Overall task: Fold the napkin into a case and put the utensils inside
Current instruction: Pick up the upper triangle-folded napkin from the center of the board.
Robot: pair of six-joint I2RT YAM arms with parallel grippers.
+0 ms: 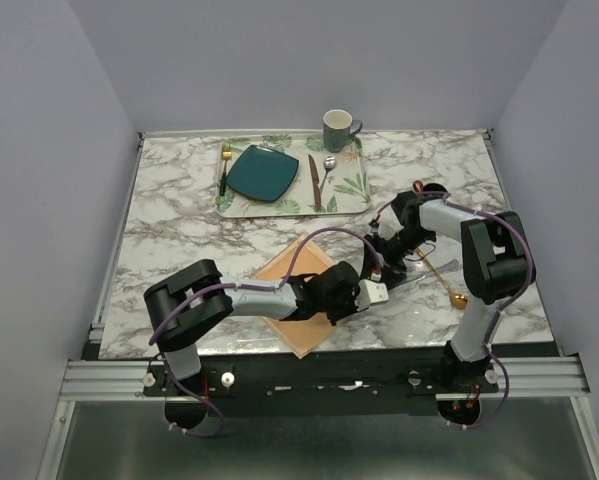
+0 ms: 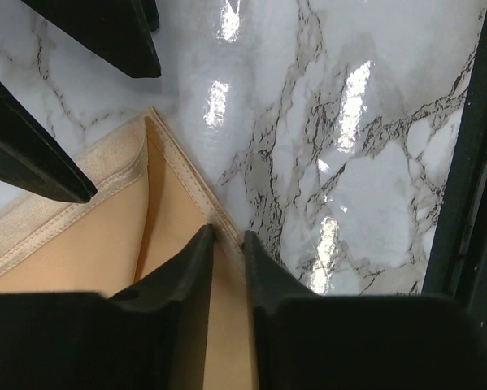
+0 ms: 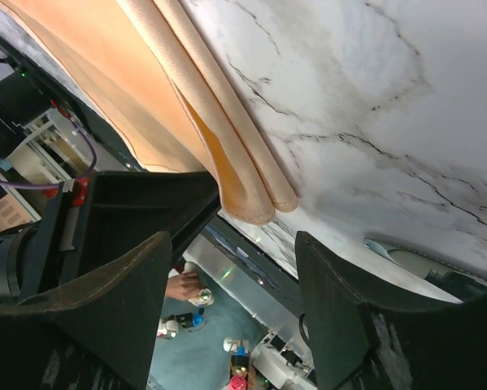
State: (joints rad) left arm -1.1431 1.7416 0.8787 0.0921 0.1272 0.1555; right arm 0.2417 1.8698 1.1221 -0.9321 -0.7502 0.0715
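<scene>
The peach-tan napkin (image 1: 297,296) lies at the near middle of the table, one edge folded over. My left gripper (image 1: 363,297) rests low on its right corner. In the left wrist view my left gripper (image 2: 227,237) stands narrowly open, with the napkin's hem (image 2: 190,183) flat in the gap and not bunched. My right gripper (image 1: 384,262) hovers just beyond, open wide. In the right wrist view the folded napkin corner (image 3: 255,199) sits at the mouth of my right gripper (image 3: 233,240), held by neither finger. The gold spoon (image 1: 447,285) and grey knife (image 1: 414,277) lie under the right arm.
At the back stands a leaf-patterned tray (image 1: 351,188) with a teal plate (image 1: 262,172), a gold fork (image 1: 224,165), a brown-handled knife (image 1: 315,183) and a small spoon (image 1: 328,168). A green mug (image 1: 338,129) sits at its far corner. The table's front edge (image 1: 319,350) is close.
</scene>
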